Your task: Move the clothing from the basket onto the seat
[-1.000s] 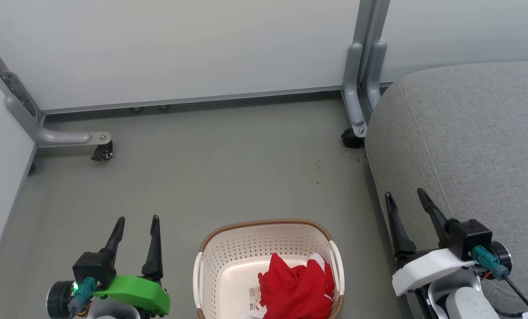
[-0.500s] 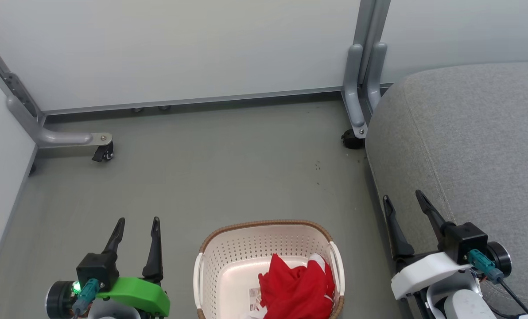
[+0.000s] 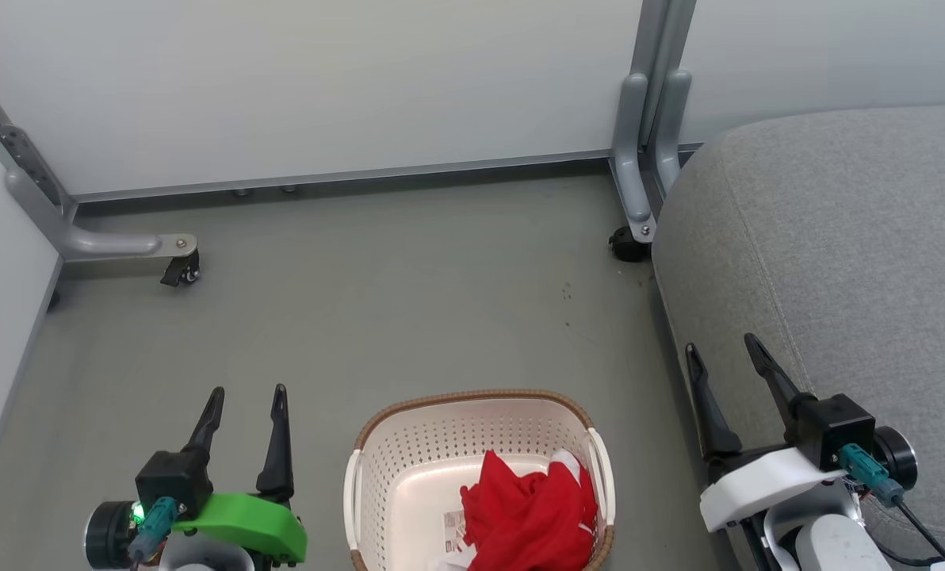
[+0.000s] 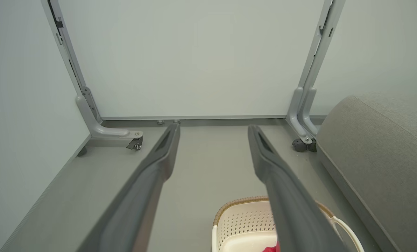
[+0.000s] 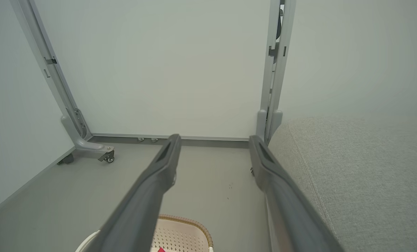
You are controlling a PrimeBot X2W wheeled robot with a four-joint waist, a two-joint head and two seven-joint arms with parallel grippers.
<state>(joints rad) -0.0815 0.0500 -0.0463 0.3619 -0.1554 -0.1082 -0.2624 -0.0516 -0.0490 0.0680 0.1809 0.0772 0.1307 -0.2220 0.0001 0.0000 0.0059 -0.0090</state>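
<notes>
A cream perforated basket (image 3: pixel 409 444) with a brown rim sits on the floor at the bottom centre of the head view. Crumpled red clothing (image 3: pixel 528 515) with some white lies in its right half. The big grey seat (image 3: pixel 837 254) fills the right side. My left gripper (image 3: pixel 248 392) stands open to the left of the basket, holding nothing. My right gripper (image 3: pixel 718 345) stands open to the right of the basket, over the seat's edge, also holding nothing. The left wrist view shows the basket (image 4: pixel 243 220) low between its fingers, and the right wrist view shows the basket's rim (image 5: pixel 191 224) and the seat (image 5: pixel 362 168).
Pale partition walls close off the back and left. Grey metal feet on castors (image 3: pixel 179 270) (image 3: pixel 627 246) reach onto the grey floor (image 3: pixel 377 293). A paper label (image 3: pixel 453 527) lies on the basket's floor.
The whole head view has shifted slightly, so the camera moved. The right gripper, the left gripper, the basket and the clothing stay put.
</notes>
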